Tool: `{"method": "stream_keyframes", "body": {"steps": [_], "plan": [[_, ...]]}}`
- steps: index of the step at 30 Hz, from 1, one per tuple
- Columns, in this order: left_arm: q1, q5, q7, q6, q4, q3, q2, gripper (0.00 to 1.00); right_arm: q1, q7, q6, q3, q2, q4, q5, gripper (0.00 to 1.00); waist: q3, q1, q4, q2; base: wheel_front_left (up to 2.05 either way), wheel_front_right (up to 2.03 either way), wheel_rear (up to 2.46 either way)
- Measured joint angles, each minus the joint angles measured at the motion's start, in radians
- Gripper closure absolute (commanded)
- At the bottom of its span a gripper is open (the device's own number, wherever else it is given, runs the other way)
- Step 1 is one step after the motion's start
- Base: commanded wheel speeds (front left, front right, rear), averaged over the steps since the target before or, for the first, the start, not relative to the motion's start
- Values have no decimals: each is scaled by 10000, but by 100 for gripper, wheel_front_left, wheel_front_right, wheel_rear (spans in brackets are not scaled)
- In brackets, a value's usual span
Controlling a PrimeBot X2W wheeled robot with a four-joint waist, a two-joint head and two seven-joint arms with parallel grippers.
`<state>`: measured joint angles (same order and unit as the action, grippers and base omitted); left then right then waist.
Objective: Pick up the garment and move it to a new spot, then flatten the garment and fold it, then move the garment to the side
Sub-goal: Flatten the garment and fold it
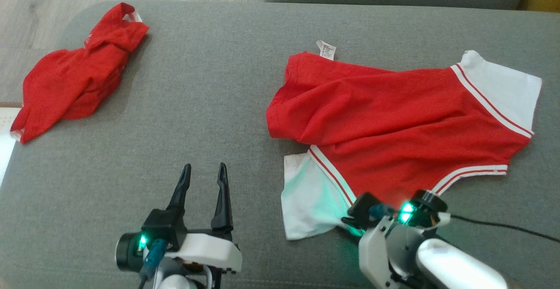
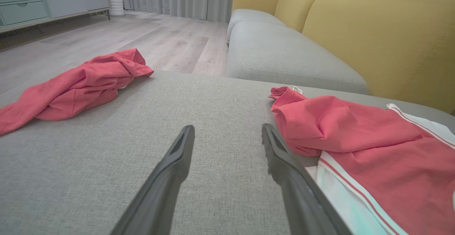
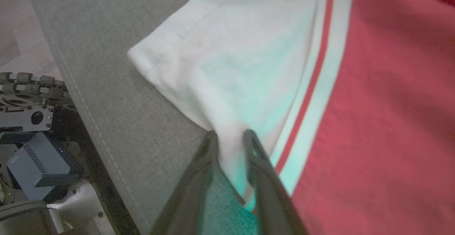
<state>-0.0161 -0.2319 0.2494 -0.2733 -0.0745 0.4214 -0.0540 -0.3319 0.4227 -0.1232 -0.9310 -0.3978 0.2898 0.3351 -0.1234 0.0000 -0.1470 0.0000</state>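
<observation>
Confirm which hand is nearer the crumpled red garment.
Left. The left hand, open, is short of the crumpled red garment, bare cushion between; the right hand is farther, at the spread shirt's white sleeve.

Soft daylight casts faint shadows; close-ups blur slightly.
</observation>
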Motion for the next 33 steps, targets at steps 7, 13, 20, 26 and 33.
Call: {"method": "stream_keyframes", "body": {"steps": [7, 13, 20, 26, 33], "plan": [[-9, 4, 0, -81, 42, -130, 0, 0, -18, -194, 0, 1647, -221, -278, 127, 100, 89, 0, 301, 0, 0, 0, 0], [-39, 21, 0, -79, 90, -245, 0, 0, 1011, -174, 0, 4890, -895, -2092, 562, 100, 156, 0, 657, 0, 0, 0, 0], [-35, 107, 0, -71, 92, -343, 2, 0, 1743, 522, 0, 8508, -1137, -4157, 894, 100, 114, 0, 1136, 0, 0, 0, 0], [-17, 105, 0, -69, 84, -316, 2, 0, 2169, 1344, 0, 10142, -1214, -4581, 947, 100, 79, 0, 1205, 0, 0, 0, 0], [-18, 107, 0, -71, 69, -305, 2, 0, 3373, 2497, 0, 10429, -2002, -4746, 1241, 100, 97, 0, 1010, 0, 0, 0, 0]]}}
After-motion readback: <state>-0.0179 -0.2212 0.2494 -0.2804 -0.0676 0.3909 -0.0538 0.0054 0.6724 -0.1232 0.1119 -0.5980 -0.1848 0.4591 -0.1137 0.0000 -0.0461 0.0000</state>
